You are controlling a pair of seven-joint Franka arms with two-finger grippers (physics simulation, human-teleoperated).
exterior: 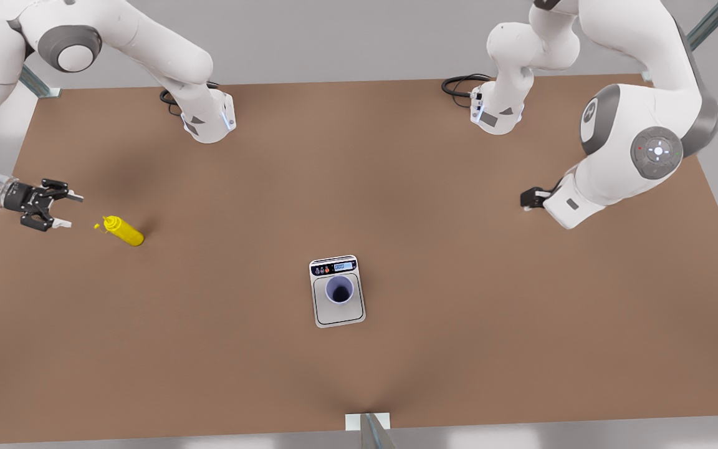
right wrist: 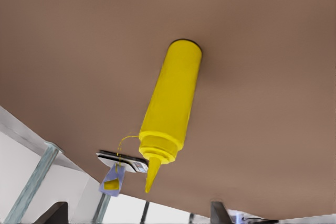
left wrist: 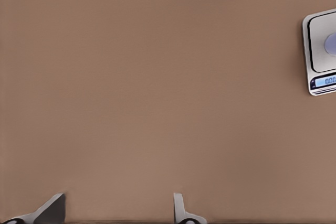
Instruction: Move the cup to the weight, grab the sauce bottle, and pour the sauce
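Observation:
The yellow sauce bottle [exterior: 123,231] stands upright on the brown table at the front view's left, nozzle up. My right gripper hovers open just short of the bottle, with nothing between its fingers. In the right wrist view the sauce bottle [right wrist: 170,108] stands ahead of the open gripper [right wrist: 136,216]. The lavender cup [exterior: 339,290] stands upright on the weight [exterior: 321,315] near the table's middle. My left gripper [exterior: 530,198] waits at the front view's right, largely hidden by its arm. Its wrist view shows it open [left wrist: 115,211] over bare table, the weight [left wrist: 315,51] far off.
Both arm bases [exterior: 209,121] [exterior: 496,112] stand at the table's back edge with black cables beside them. The table's edge runs close behind the right gripper. A metal bracket [exterior: 368,427] sits at the front edge.

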